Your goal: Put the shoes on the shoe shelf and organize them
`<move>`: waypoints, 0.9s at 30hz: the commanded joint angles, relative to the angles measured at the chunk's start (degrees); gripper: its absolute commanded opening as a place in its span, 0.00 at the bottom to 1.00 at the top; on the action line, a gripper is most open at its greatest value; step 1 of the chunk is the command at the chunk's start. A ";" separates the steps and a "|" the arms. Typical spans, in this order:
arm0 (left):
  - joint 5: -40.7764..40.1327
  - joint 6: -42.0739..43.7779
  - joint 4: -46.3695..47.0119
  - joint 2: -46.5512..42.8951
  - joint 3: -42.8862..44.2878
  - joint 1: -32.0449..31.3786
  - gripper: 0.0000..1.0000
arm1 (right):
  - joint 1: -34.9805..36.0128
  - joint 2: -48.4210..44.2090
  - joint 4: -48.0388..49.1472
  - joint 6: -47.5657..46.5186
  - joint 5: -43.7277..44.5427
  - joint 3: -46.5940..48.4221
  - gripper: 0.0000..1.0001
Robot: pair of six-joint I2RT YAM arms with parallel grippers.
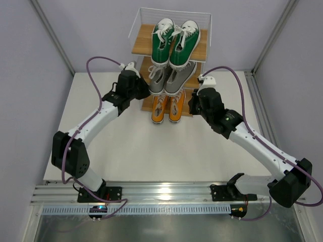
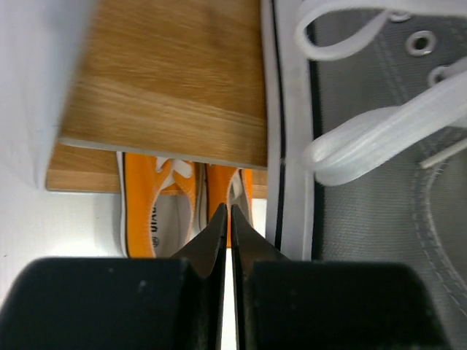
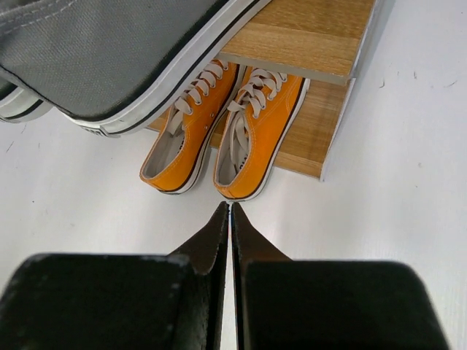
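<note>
Plainly both tools are clenched on nothing. The left tool [image 2: 228, 210] hangs at the left end of the shoe shelf [image 1: 144, 38], just beside the grey pair [image 1: 171, 78]. The right tool [image 3: 230, 206] hovers over the tabletop [image 1: 151, 146], just in front of the orange pair [image 3: 219, 131].

All the shoes sit on the shelf: the green pair [image 1: 175, 43] on the top board, grey on the middle one, orange on the bottom. I judge the placing done and only the tidying or the retreat left. That next move calls for drawing both arms back without catching the grey soles, which overhang their board.

Every shoe's long axis runs front to back across its board. The orange toes point into the shelf, heels toward the arms (the other pairs' toe ends I cannot tell for certain).
</note>
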 commanded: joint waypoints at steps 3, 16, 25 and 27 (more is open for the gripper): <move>2.35 -1.50 2.21 1.48 4.39 -1.99 0.00 | -0.21 -2.03 0.19 0.36 1.42 0.03 0.04; -0.37 -0.97 -0.24 2.10 4.04 -2.61 0.00 | -0.21 -1.95 -1.21 0.71 2.21 -0.06 0.04; -12.33 1.57 -2.36 -7.57 -8.87 0.56 0.00 | -0.21 -8.62 -2.18 5.81 7.66 -7.43 0.04; -7.79 1.32 -1.92 -7.13 -11.93 0.64 0.00 | -0.21 -9.76 -2.36 6.34 7.05 -8.76 0.04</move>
